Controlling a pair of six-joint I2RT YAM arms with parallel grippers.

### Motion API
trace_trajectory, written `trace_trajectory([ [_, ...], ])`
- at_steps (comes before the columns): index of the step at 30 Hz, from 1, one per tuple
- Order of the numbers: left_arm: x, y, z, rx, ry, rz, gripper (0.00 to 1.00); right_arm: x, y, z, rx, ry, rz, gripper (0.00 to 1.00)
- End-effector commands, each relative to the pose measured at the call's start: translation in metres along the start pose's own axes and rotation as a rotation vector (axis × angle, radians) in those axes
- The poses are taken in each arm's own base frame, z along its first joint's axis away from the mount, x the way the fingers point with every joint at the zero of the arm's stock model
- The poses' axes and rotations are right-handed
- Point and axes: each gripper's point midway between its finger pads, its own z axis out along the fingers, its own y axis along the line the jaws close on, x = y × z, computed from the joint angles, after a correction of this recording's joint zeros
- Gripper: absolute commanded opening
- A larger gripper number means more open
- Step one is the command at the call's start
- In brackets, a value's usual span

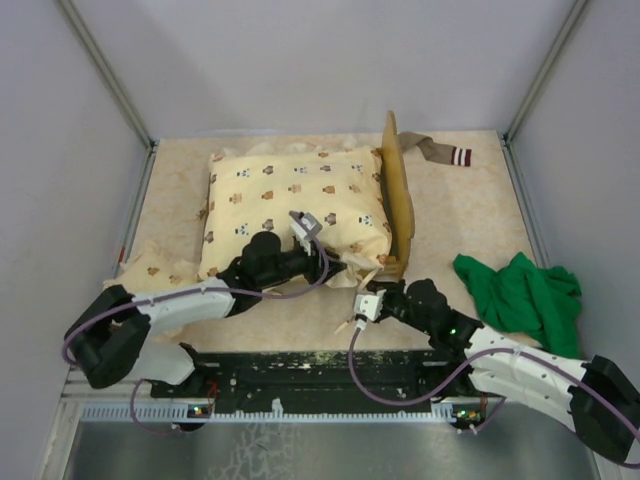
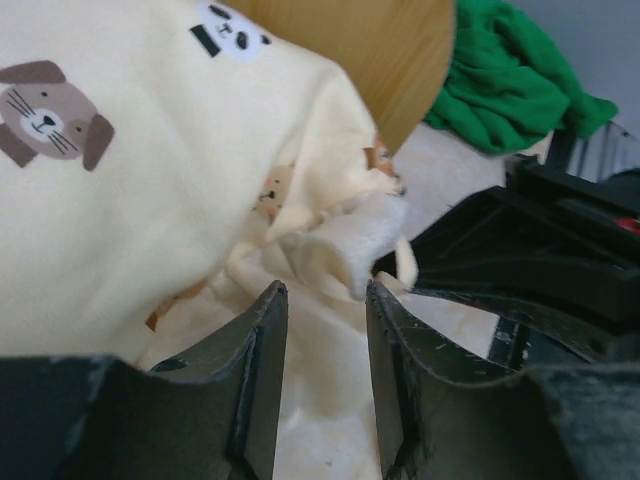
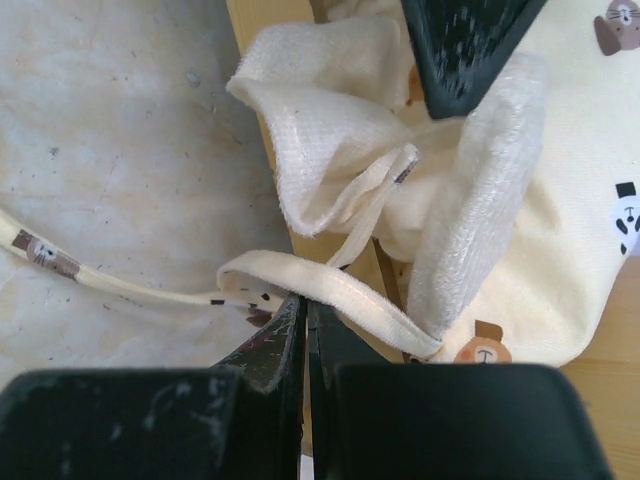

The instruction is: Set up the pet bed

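The pet bed [image 1: 397, 195] lies across the middle of the table, its wavy wooden headboard on the right. A cream animal-print quilt [image 1: 290, 205] covers the frame. My left gripper [image 1: 316, 238] hovers over the quilt's near right corner. In the left wrist view the left gripper [image 2: 325, 300] is open, with cream fabric [image 2: 330, 250] beyond the gap and the headboard [image 2: 380, 50] behind. My right gripper [image 1: 362, 305] sits at the bed's near right corner. Seen from the right wrist, the right gripper [image 3: 305, 300] is shut. A folded cream tie strap [image 3: 340, 295] lies against its tips; I cannot tell whether it is pinched.
A green cloth [image 1: 520, 295] is bunched on the right of the table, also in the left wrist view [image 2: 500, 80]. A grey striped strap [image 1: 440, 152] lies behind the headboard. More cream printed fabric [image 1: 150, 270] spreads out at the left. Grey walls enclose the table.
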Motion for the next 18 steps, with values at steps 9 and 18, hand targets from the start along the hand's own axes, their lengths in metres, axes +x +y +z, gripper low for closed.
trace_trajectory([
  [9, -0.019, -0.055, -0.056, 0.245, -0.109, 0.070, 0.47, -0.037, -0.023, 0.002, 0.076, -0.156, 0.005, 0.00],
  [18, -0.027, -0.054, -0.035, 0.250, -0.107, 0.005, 0.47, -0.037, -0.013, 0.006, 0.023, -0.156, 0.008, 0.00],
])
